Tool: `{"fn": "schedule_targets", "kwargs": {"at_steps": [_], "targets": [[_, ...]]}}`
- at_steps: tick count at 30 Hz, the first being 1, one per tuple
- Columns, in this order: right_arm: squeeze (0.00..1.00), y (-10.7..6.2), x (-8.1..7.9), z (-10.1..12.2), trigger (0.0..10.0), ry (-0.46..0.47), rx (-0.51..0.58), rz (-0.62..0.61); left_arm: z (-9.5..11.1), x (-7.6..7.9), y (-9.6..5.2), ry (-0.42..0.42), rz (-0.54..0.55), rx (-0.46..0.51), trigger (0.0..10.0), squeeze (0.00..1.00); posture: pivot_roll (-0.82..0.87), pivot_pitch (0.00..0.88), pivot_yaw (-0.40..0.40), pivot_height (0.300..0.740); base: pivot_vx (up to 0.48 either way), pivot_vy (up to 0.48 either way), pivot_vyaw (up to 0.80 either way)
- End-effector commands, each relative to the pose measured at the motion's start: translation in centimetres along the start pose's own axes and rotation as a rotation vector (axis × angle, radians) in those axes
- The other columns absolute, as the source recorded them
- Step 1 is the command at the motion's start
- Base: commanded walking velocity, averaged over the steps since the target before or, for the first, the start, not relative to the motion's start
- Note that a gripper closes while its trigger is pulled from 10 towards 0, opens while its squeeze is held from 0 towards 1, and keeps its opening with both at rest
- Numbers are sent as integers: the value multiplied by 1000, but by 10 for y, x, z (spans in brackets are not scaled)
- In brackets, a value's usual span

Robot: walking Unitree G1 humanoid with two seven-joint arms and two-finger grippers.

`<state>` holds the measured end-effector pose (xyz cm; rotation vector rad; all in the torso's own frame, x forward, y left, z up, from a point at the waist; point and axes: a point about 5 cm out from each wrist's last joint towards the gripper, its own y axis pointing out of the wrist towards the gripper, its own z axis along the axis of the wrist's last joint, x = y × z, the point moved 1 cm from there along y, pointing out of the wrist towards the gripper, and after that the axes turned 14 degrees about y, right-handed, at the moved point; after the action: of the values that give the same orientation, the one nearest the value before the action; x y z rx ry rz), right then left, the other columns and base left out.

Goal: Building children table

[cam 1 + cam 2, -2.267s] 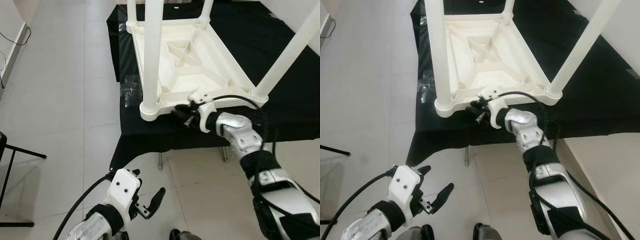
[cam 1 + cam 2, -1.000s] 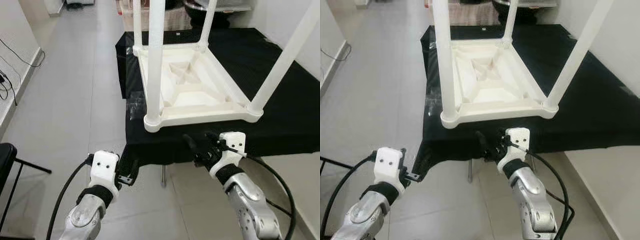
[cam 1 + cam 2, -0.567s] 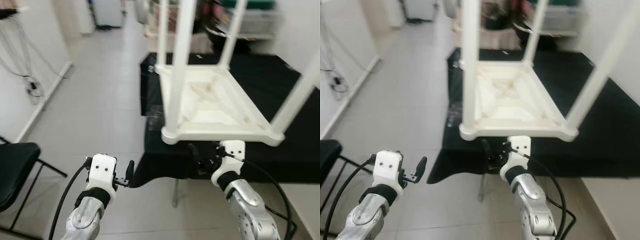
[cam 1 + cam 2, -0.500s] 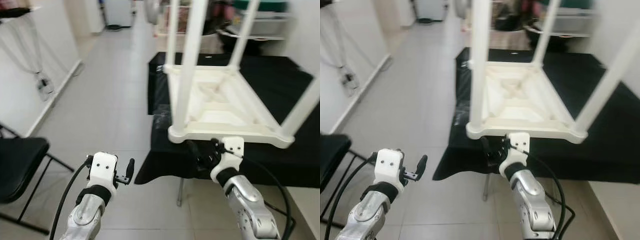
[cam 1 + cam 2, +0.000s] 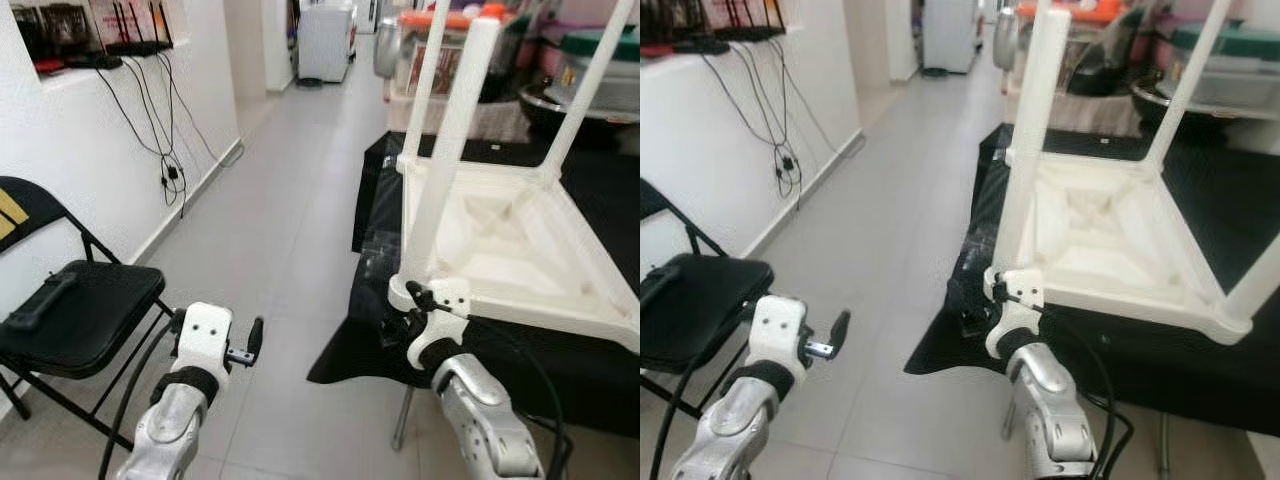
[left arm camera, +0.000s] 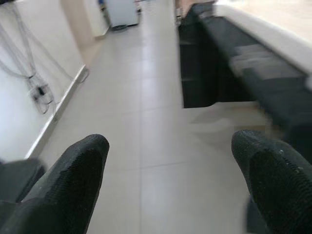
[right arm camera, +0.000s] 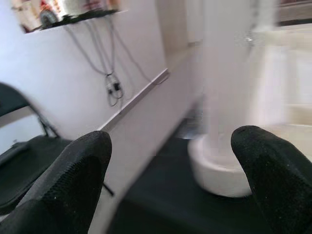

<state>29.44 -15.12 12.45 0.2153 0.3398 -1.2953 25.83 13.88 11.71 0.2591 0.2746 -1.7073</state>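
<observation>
A white plastic children's table lies upside down on a black-clothed table, its legs pointing up; the nearest leg stands at the near left corner. My right gripper hovers just below and in front of that corner, open, and its wrist view shows the leg's base between the spread fingers with nothing held. My left gripper is raised over the tiled floor to the left of the black cloth, open and empty.
A black folding chair stands at the near left against a white wall with hanging cables. A tiled corridor runs ahead. Pots and containers crowd the area behind the black table.
The camera has swung left, bringing the chair and wall into view. My right gripper has come off the table's rim and sits at about the same height; my left gripper has risen.
</observation>
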Motion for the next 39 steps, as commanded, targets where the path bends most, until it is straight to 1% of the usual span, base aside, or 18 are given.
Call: {"fn": "schedule_targets", "kwargs": {"at_steps": [1, 3, 4, 7, 10, 16, 19, 36, 37, 39], "targets": [[0, -1, 5, 0, 10000, -4, 3, -18, 1, 4, 4, -3, -18, 6, 10000, 0, -65, 0, -12, 740, 0, -472, 0], [0, 4, 3, 1, 10000, -5, 3, -10, 1, 1, 5, 0, -13, 7, 10000, 0, -53, 0, -16, 740, 0, -472, 0], [0, 6, 1, 0, 10000, -6, -5, 6, 1, -1, 3, -5, -1, 5, 10000, 0, -51, 4, -21, 740, 0, -480, 0], [0, 6, 1, 0, 10000, -4, -5, 6, 1, -1, 3, -8, 3, 5, 10000, 0, -52, 2, -25, 740, 0, -475, 0], [0, 6, 3, 1, 10000, 1, -2, 0, 3, -1, 5, -9, 3, 13, 10000, 0, -60, 5, -24, 740, 0, -477, 0], [0, 6, 4, 1, 10000, 8, 2, -4, 4, 0, 8, 1, -21, 20, 10000, 0, -62, 6, -17, 740, 0, -435, 0], [0, 7, 4, 2, 10000, 24, 3, 8, 6, 3, 10, 8, -58, 27, 10000, 0, -59, 8, -20, 740, 0, 0, 0], [0, 8, 2, 2, 10000, 20, -1, 39, 8, 5, 12, 8, -89, 42, 10000, 0, -64, 11, -21, 740, 0, 0, 0], [0, 8, 1, 3, 10000, 5, -3, 49, 8, 5, 12, 13, -91, 44, 10000, 0, -64, 12, -19, 740, 0, 0, -400], [0, 8, 0, 2, 10000, 5, -6, 53, 8, 5, 12, 17, -93, 45, 10000, 0, -64, 12, -20, 740, 0, 0, -600]]}}
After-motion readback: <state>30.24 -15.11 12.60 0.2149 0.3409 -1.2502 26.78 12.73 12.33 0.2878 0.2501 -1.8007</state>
